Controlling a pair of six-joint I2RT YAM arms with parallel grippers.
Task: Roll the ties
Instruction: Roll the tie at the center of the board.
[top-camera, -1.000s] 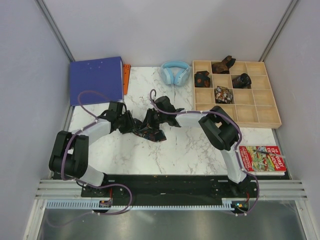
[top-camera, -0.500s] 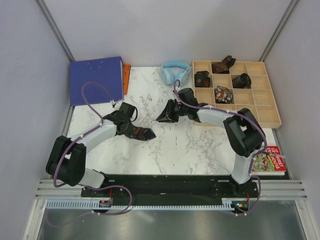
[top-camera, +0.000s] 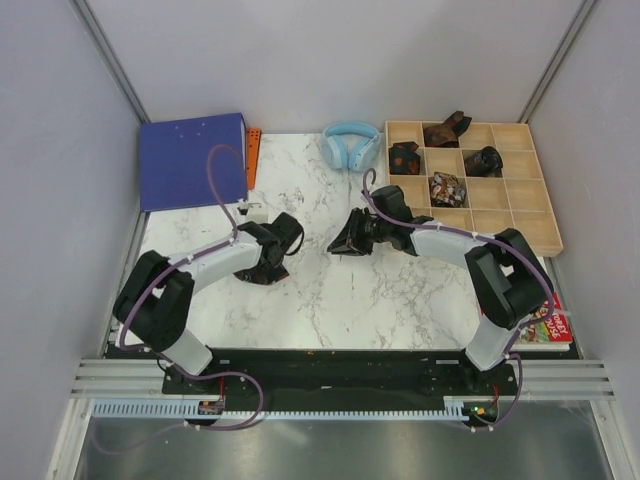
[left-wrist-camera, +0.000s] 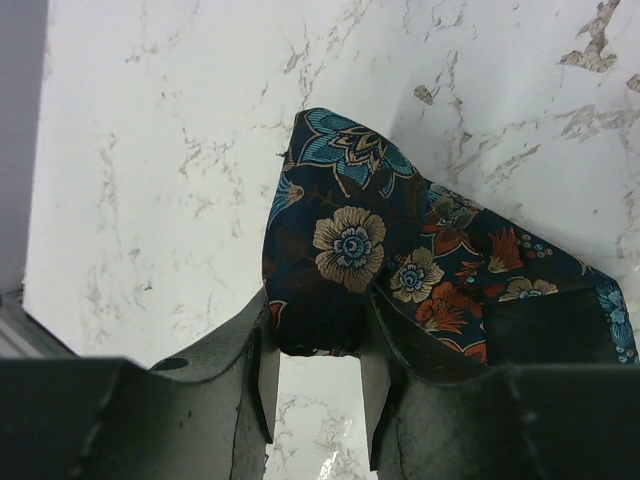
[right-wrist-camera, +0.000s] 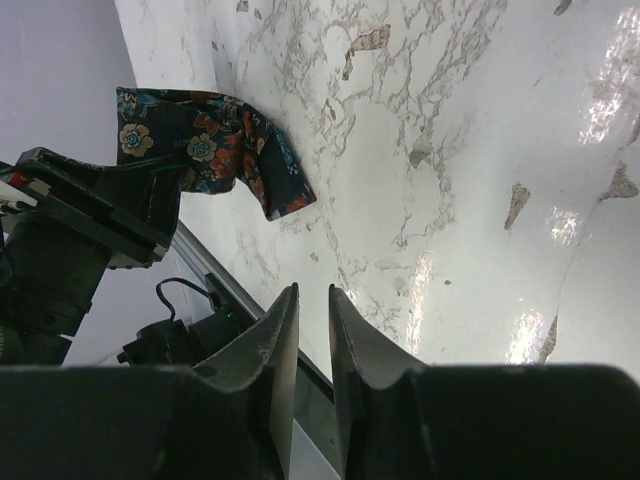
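Note:
A dark navy tie with a floral print lies folded on the white marble table. My left gripper is shut on its near fold. In the top view this gripper is left of centre, and the tie is mostly hidden beneath it. My right gripper has its jaws almost together with nothing between them. It hovers over bare marble at the table's centre, apart from the tie. Several rolled ties sit in compartments of the wooden tray.
Light-blue headphones lie at the back, beside the tray. A blue binder with an orange strip beside it lies at the back left. A red book lies at the front right, partly under the right arm.
The right gripper let go of the tie and moved right, away from it. The left gripper kept the tie, turned and shifted slightly left, and the tie is now bunched under it.

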